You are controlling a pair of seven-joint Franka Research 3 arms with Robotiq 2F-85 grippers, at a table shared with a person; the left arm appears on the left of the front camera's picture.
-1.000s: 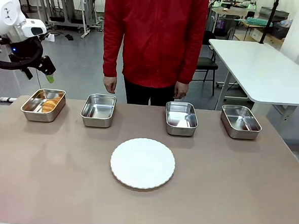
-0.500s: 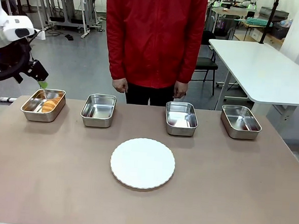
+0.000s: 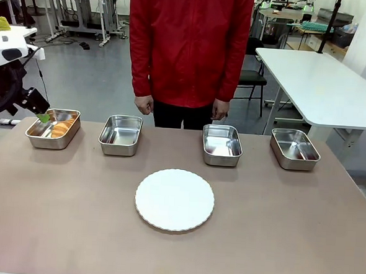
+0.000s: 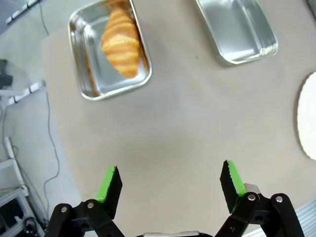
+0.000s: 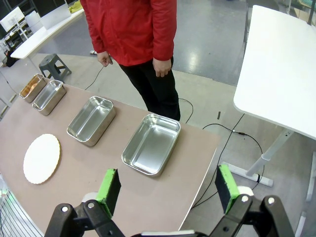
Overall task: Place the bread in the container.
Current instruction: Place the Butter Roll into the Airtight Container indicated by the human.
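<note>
The bread (image 4: 120, 43) lies lengthwise in the leftmost container (image 3: 53, 128), its long axis along the pan's length, as the left gripper (image 4: 168, 186) and right gripper (image 5: 168, 188) hover empty, jaws wide.

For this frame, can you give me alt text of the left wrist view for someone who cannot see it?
A golden croissant lies inside a shallow steel pan on a tan table, seen from above. The open left gripper hangs apart from it, holding nothing. An empty pan and a white plate's edge sit to the right.
</note>
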